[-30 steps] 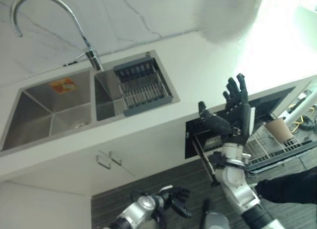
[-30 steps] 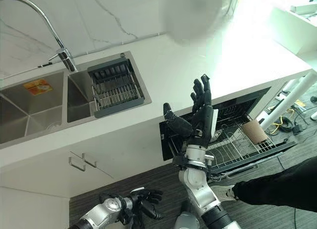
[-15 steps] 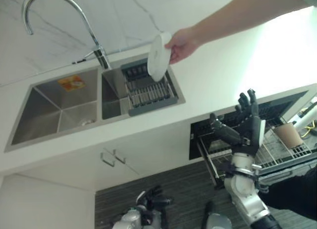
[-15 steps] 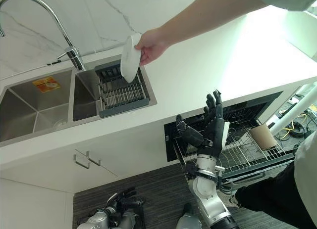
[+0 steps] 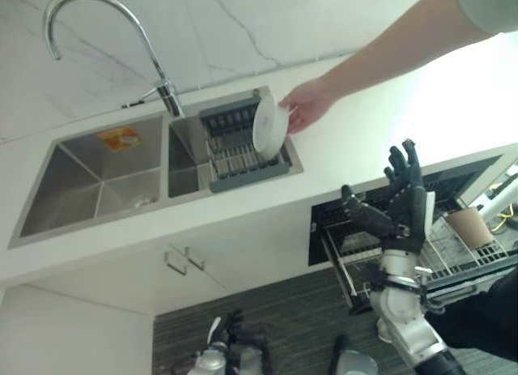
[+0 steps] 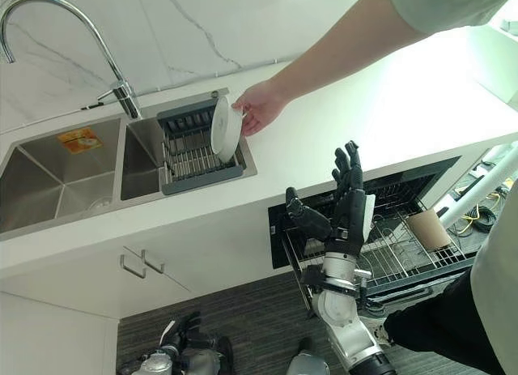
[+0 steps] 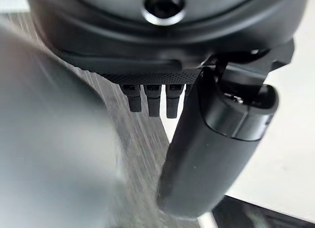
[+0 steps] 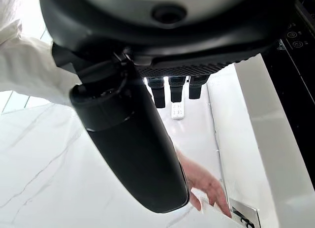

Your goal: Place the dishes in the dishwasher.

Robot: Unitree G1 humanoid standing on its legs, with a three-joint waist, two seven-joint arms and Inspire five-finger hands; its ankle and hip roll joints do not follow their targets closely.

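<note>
Meanwhile plate [image 5: 269, 124] in person's hand [image 5: 305, 106], well apart from splayed, empty right hand [image 5: 402, 206].

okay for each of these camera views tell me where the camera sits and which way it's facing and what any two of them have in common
Left eye view: on the head, looking down at the steel double sink, where a person's hand sets a round white plate in the grey dish rack; the raised right hand shows before the open dishwasher's wire rack.
Right eye view: same scene, slightly offset; the left hand hangs low.
Left wrist view: along the left hand's fingers toward dark flooring.
Right wrist view: along the straight fingers toward the person's hand.
Shared: both eyes show plate and sink.
</note>
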